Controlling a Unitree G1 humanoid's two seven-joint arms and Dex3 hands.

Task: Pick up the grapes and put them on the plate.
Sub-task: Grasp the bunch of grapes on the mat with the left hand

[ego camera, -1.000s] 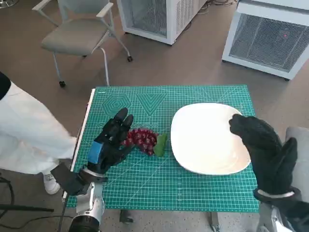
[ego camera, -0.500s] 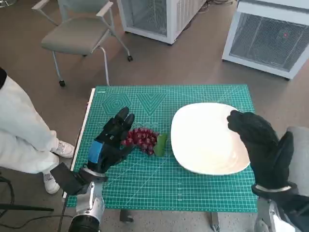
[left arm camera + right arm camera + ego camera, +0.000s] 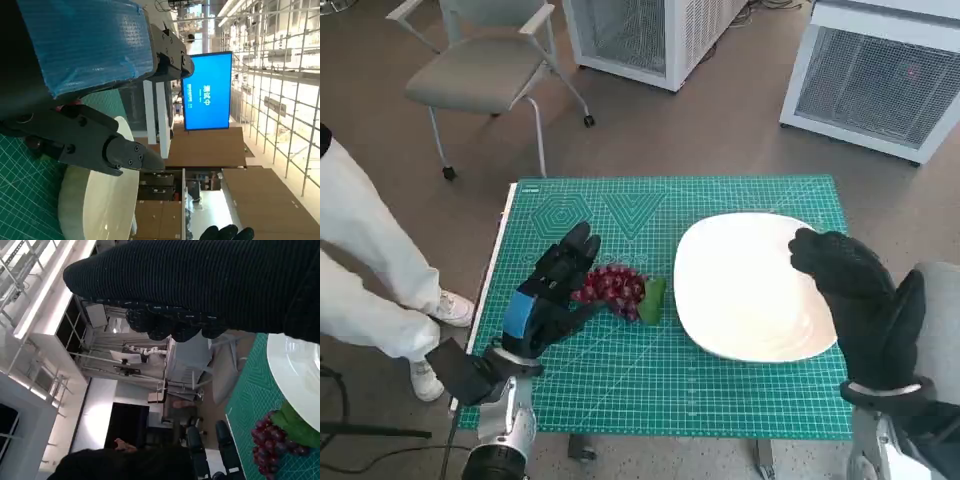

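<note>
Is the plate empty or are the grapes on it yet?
Empty. The plate shows bare white; the grapes lie on the mat beside its rim, at the left hand's fingers.

The left hand (image 3: 548, 296) is being seen as black, blue tape covering its back, small screws dotting its fingers (image 3: 127, 152). The right hand (image 3: 865, 305) is being covered by a black knitted glove.

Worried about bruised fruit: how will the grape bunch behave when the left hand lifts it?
The grapes form a loose cluster, so they probably sag and shift. Round berries may detach and roll across the mat. Likely soft, so the left hand should grip gently.
</note>
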